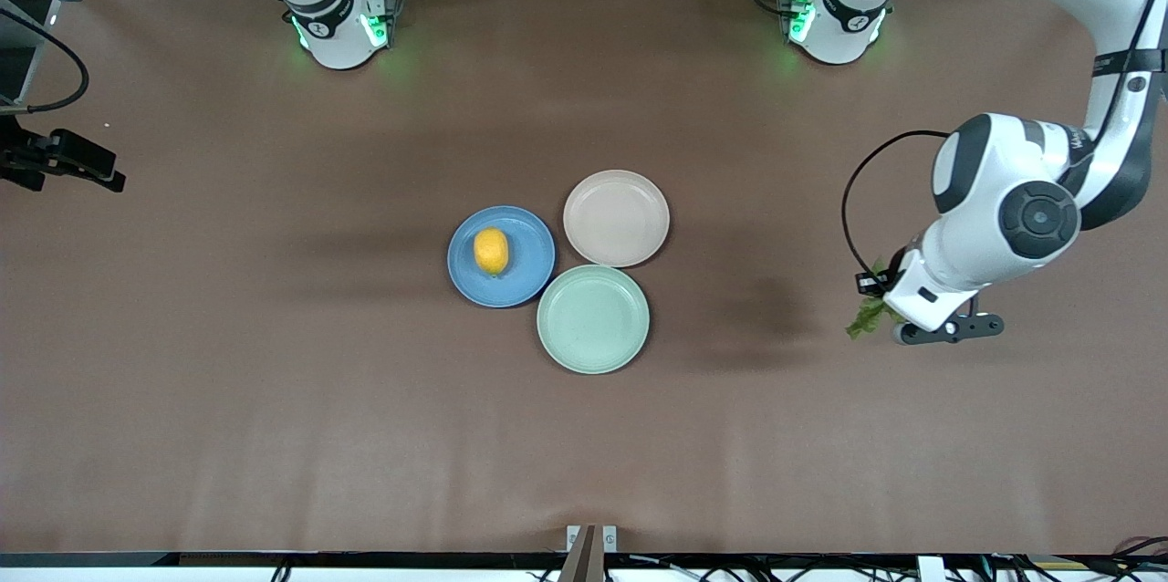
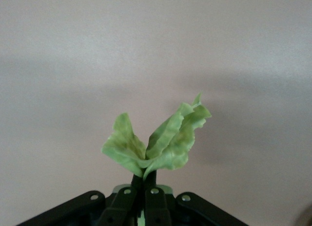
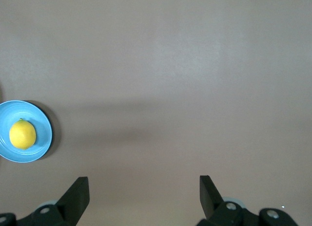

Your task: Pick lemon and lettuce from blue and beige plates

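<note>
Two fingers of the left gripper (image 2: 144, 187) are clamped on the lettuce (image 2: 158, 143) over bare table (image 1: 228, 381), well apart from the blue plate (image 1: 525, 276), where the lemon (image 1: 491, 251) is seated; the right gripper (image 3: 144, 197) is held wide open, empty.

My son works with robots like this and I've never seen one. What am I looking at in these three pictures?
Two robot arms stand at a brown table. One picture looks down from above; the other two come from cameras on each arm's wrist. Three plates sit mid-table: a blue plate with a lemon on it, a beige plate and a mint-green plate, both bare. The left gripper, up over the table's left-arm end, is pinching a lettuce leaf. The right gripper waits open at the right arm's end.
</note>
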Robot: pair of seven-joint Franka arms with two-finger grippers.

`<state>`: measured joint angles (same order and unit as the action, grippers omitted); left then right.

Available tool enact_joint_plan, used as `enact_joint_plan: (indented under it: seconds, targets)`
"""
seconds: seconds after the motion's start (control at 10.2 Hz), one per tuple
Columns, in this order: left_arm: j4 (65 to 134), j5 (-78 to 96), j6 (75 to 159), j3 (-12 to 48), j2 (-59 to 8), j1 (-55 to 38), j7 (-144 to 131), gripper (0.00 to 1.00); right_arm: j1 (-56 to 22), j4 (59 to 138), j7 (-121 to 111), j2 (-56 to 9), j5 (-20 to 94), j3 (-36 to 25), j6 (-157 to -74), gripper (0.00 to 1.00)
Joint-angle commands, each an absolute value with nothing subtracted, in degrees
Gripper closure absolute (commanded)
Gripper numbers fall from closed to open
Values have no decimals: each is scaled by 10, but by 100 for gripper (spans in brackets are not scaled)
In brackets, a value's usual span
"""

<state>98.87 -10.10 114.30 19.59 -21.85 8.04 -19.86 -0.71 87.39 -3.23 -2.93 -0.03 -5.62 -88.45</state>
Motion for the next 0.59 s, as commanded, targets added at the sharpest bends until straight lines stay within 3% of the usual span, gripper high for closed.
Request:
enact_joint_plan:
  seconds: [0.0,0.49]
  targets:
    - [985,-95,1131,205,-211,78,-186,100,0,867,-33,-32,9,-52,-877,0]
    - [978,-99,1134,200,-219,91,-147,100,-37,867,-25,-63,56,-50,-882,0]
